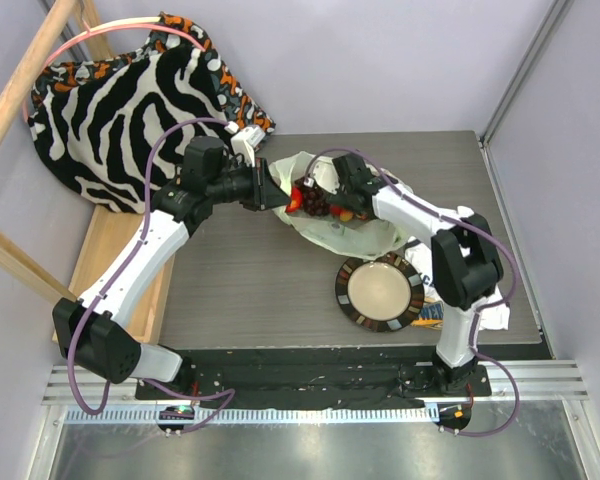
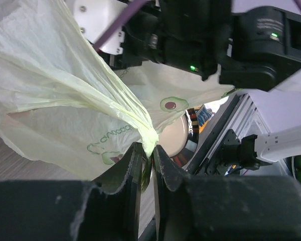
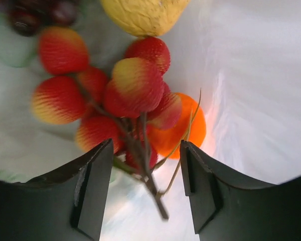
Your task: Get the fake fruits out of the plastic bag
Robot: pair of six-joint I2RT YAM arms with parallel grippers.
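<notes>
The pale green-white plastic bag (image 1: pixel 365 235) lies mid-table. My left gripper (image 1: pixel 278 192) holds its mouth up. In the left wrist view the left gripper (image 2: pixel 149 155) is shut on a twisted strand of the bag (image 2: pixel 55 115). My right gripper (image 1: pixel 330 198) reaches into the bag's mouth among the fake fruits (image 1: pixel 315 200). In the right wrist view the right gripper (image 3: pixel 146 165) stands open around the stem of a red strawberry bunch (image 3: pixel 135 83), fingers apart from it. An orange (image 3: pixel 190 128), a yellow lemon-like fruit (image 3: pixel 140 15) and dark grapes (image 3: pixel 40 12) lie behind.
A round plate (image 1: pixel 380 291) with a dark patterned rim sits in front of the bag. A zebra-striped cloth (image 1: pixel 120 110) is heaped at the back left over a wooden frame (image 1: pixel 110 260). White printed cloth (image 1: pixel 485 310) lies by the right arm's base.
</notes>
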